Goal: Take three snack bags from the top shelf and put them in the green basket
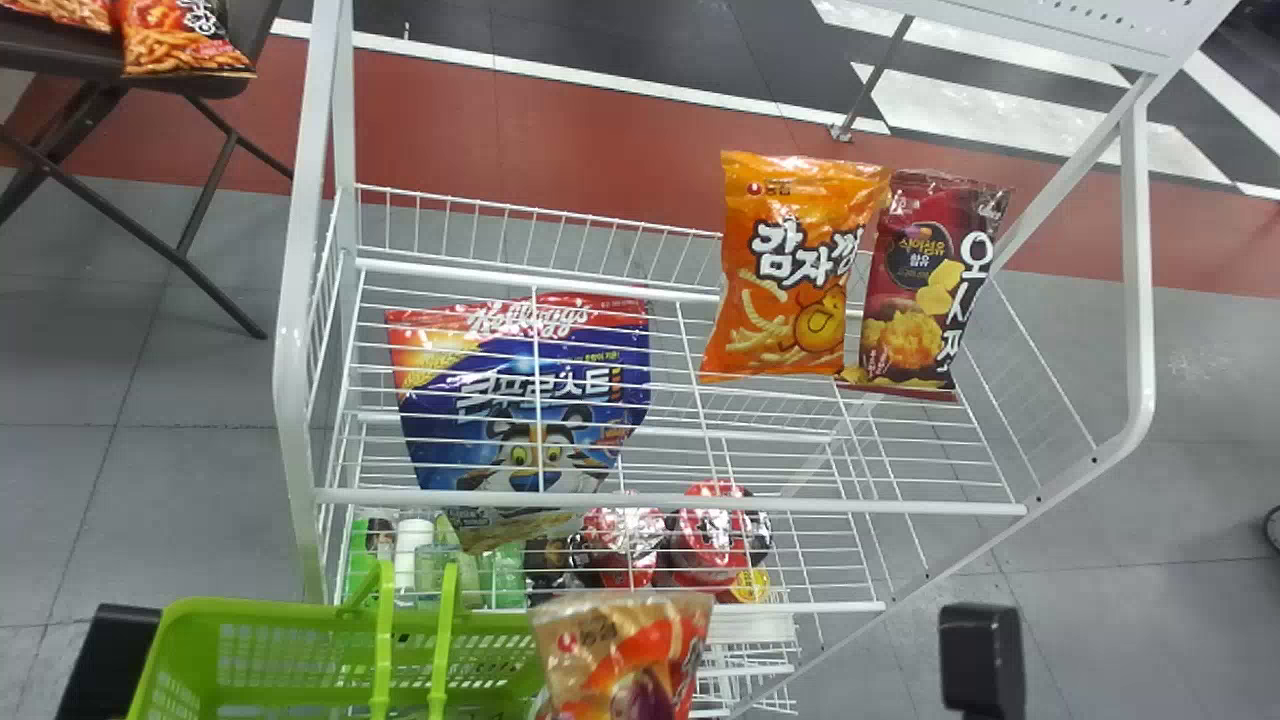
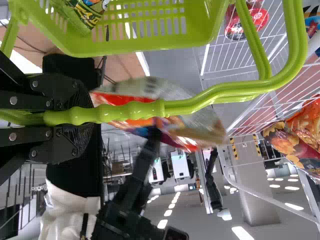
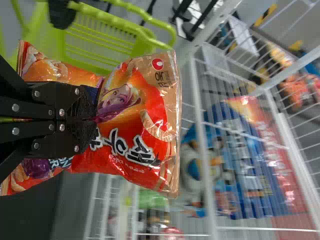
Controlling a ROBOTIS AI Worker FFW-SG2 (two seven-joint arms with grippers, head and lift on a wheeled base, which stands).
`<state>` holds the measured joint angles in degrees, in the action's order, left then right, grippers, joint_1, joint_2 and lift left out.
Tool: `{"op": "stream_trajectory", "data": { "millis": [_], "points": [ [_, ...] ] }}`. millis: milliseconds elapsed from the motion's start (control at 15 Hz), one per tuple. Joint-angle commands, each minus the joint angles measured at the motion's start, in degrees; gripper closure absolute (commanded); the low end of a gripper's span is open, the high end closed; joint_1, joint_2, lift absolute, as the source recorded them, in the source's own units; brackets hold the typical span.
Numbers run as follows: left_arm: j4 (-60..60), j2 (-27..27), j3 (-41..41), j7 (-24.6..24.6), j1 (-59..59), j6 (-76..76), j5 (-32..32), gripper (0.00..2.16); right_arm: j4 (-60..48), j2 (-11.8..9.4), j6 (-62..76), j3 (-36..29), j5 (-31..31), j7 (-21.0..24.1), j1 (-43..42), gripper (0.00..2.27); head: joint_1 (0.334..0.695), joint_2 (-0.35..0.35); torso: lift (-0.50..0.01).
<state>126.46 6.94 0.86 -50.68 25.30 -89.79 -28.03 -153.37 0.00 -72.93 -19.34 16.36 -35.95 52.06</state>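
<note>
The green basket (image 1: 200, 640) is at the bottom left of the head view, beside the white rack. In the left wrist view my left gripper (image 2: 89, 116) is shut on the handle of the basket (image 2: 135, 47), which has a green packet (image 2: 86, 12) inside. My right gripper (image 3: 92, 118) pinches a red-orange snack bag (image 3: 140, 115), whose top end shows in the head view as a bag (image 1: 625, 655) at the basket's right. On the top shelf an orange bag (image 1: 790, 270) stands beside a dark red bag (image 1: 925, 285).
The white wire rack (image 1: 640, 500) has a front rail and slanted side frame near the arms. A blue cereal bag (image 1: 530, 400) shows behind its wires, with red packs (image 1: 715, 535) lower down. A dark table (image 1: 60, 50) with more bags stands at the far left.
</note>
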Motion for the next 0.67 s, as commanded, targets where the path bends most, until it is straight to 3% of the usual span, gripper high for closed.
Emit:
{"op": "stream_trajectory", "data": {
  "millis": [0, 600],
  "points": [
    [0.3, 0.0, 0.7, 0.1, -0.1, -0.2, 0.0, 1.55, 4.5, 0.1, 2.0, 3.3, -2.5, 0.4, -1.3, 2.24, 0.695, -0.350, -0.028],
    [2.4, 0.1, 4.0, 1.2, 0.9, -0.2, 0.3, 1.55, 13.9, 0.1, 7.6, 16.0, -2.7, 2.3, -6.0, 2.24, 0.695, -0.350, -0.028]
  ]
}}
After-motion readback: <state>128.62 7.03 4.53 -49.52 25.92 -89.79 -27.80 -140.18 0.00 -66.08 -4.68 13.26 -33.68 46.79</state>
